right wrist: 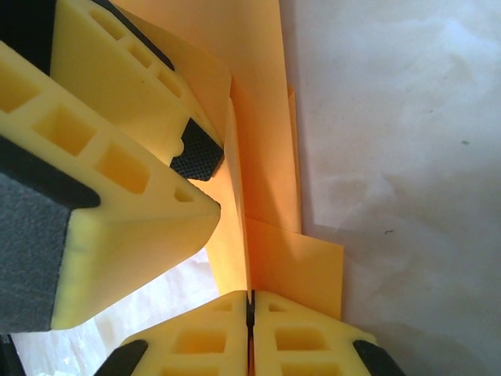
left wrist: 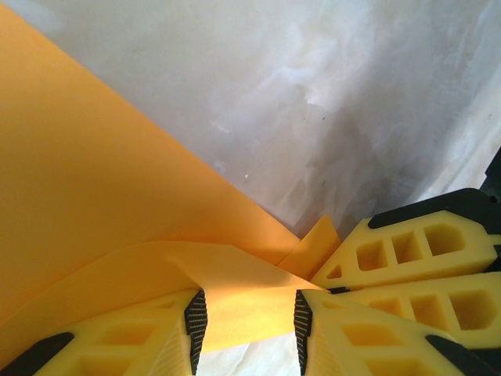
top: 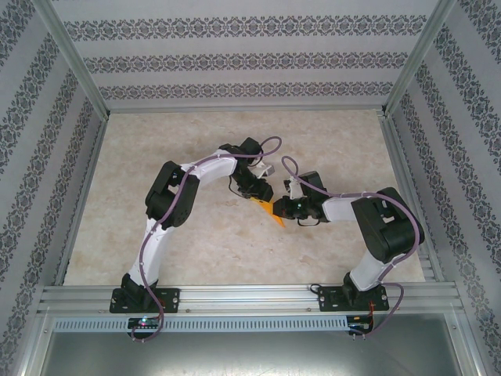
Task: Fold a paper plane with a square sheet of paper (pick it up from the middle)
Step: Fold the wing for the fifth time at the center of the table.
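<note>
Looking down from above, I see the big pale counter (top: 196, 243) first. My left arm (top: 156, 235) stands up from its base at the near edge. It bends at the elbow and reaches right, toward the middle of the counter, and its wrist tips down there. My right arm (top: 387, 231) rises from its base on the other side. It bends hard at its fat black elbow and reaches left. The two arms meet tip to tip near the middle of the counter.

The left hand (left wrist: 245, 317) has its two yellow fingers (left wrist: 117, 345) spread part way. A soft flap of the square sheet of paper (left wrist: 102, 204) lies in the gap between the black pads. I cannot tell if the pads touch it. The right hand (right wrist: 250, 309) has its fingers nearly together, with only a very small gap. It is pinching a thin standing fold of the paper right in the seam. The two hands are very close. In the left wrist view, the right hand's fingers sit just beside my left hand's right finger.

The paper is orange-yellow and sits between the two hands. It is partly folded, with layers and sharp creases. One wide flat part runs up and to the left in the left wrist view. A small square corner pokes out on the right, just above the pinching fingers, in the right wrist view.
</note>
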You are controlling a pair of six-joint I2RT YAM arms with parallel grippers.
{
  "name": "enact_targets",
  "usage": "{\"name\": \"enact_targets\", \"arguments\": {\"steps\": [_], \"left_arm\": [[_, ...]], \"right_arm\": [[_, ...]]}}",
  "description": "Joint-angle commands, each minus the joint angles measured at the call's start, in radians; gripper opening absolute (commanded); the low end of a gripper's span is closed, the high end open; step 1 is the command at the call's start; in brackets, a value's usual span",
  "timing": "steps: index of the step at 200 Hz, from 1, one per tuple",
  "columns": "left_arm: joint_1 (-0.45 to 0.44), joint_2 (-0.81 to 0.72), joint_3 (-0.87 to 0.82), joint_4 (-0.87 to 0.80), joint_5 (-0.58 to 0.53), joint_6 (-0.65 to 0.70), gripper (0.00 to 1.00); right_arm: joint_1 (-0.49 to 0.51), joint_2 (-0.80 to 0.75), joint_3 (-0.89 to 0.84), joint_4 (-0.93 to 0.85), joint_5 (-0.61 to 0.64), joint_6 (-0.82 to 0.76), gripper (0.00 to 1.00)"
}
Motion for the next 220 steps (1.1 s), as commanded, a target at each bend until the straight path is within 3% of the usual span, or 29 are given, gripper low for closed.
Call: {"name": "enact_targets", "arguments": {"steps": [1, 71, 128, 220], "left_arm": [[0.023, 0.072, 0.012, -0.038, -0.089, 0.047, 0.40], [0.023, 0.099, 0.020, -0.064, -0.100, 0.071, 0.40], [0.023, 0.104, 0.034, -0.082, -0.101, 0.082, 0.40], [0.023, 0.102, 0.037, -0.095, -0.099, 0.094, 0.40]], "right_arm": [[0.006, -0.016, -0.014, -0.161, 0.060, -0.011, 0.11], [0.001, -0.173, 0.012, -0.336, 0.120, -0.058, 0.23], [0.037, -0.265, 0.025, -0.395, 0.114, -0.040, 0.12], [0.050, -0.116, 0.038, -0.276, 0.072, -0.023, 0.06]]}}
